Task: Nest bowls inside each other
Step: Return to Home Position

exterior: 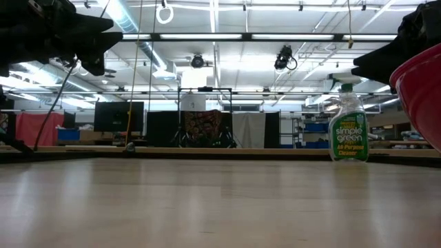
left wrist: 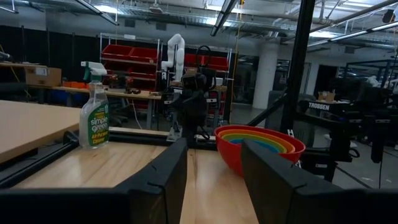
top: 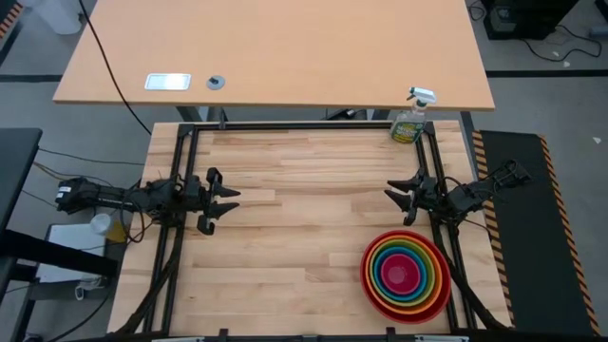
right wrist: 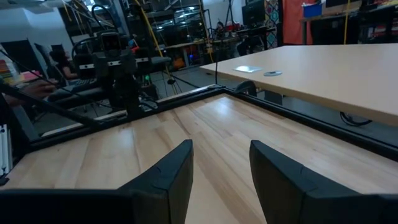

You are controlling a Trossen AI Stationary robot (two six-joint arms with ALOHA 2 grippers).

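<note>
Left gripper (top: 231, 202): fingers parted, nothing held, kept above the table's (top: 294, 247) left side. Right gripper (top: 395, 202): likewise parted and unloaded, at the right side. The bowls (top: 406, 275) are found nested, pink innermost and red outermost, just beside the right gripper.

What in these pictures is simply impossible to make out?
Low view: the nested glossy plastic bowls are cut off by the right edge; only a red wall shows.
Left wrist view: the wall of the large red bowl hides how deep the inner ones sit.
High view: the white rectangle and grey disc on the tan desk are too small to identify.
</note>
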